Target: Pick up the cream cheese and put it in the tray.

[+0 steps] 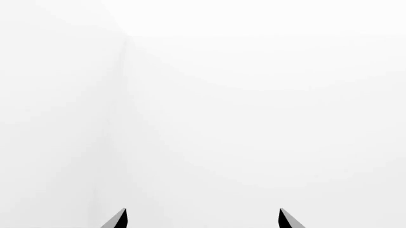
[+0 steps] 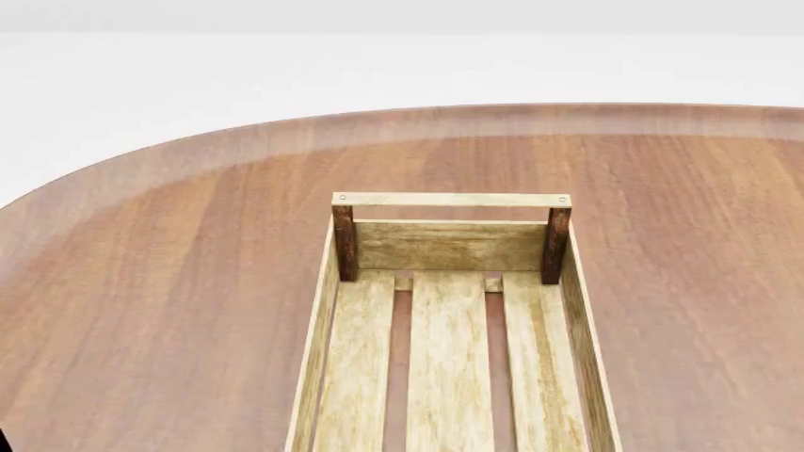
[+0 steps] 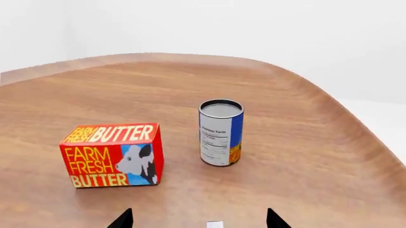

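Note:
The tray point(image 2: 453, 200), a long crate of pale slats with dark corner posts, lies on the brown table in the head view, and what shows of it holds nothing. Neither gripper appears in that view. In the right wrist view my right gripper point(image 3: 199, 212) is open, its dark fingertips point(image 3: 127, 217) wide apart low over the table. Between them, at the frame's edge, a small white sliver point(image 3: 214, 224) shows, probably the cream cheese; the rest is cut off. My left gripper point(image 1: 203, 212) is open too, facing blank white with nothing between its fingers.
A red-orange butter box point(image 3: 113, 155) and a blue-orange can point(image 3: 221, 132) stand on the table beyond the right gripper, about a can's width apart. The rounded table edge point(image 3: 330, 99) curves behind the can. Bare wood point(image 2: 151, 282) flanks the tray.

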### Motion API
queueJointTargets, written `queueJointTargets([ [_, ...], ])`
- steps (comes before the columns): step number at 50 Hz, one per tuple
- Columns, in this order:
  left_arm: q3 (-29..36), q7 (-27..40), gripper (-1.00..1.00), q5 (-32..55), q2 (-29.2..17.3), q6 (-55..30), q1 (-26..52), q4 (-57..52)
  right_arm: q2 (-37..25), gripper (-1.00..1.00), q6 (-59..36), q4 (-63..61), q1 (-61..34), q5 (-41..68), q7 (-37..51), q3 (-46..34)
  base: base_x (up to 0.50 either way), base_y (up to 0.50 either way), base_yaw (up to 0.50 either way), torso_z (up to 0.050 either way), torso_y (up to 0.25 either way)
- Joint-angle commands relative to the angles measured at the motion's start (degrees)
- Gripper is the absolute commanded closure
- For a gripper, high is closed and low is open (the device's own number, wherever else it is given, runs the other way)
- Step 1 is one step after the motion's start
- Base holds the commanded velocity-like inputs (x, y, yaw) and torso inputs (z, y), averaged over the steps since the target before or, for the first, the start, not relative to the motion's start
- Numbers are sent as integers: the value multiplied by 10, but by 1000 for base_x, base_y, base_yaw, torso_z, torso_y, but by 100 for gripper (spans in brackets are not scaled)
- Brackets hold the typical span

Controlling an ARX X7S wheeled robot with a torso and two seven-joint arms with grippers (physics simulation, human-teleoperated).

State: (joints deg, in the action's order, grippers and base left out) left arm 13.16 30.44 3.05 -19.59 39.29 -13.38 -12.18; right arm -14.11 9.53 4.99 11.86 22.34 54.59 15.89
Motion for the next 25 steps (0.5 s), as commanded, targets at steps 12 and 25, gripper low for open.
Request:
queueJointTargets([
  [12, 2, 3, -100, 1, -2, 1, 0, 2, -8, -100, -27, 12, 0, -8, 5, -12, 0, 0, 0, 0, 0],
  [25, 5, 5, -100, -5, -2, -8, 1, -2, -17, -100, -43, 20, 4, 12, 1, -2, 0, 0, 0, 0, 0],
])
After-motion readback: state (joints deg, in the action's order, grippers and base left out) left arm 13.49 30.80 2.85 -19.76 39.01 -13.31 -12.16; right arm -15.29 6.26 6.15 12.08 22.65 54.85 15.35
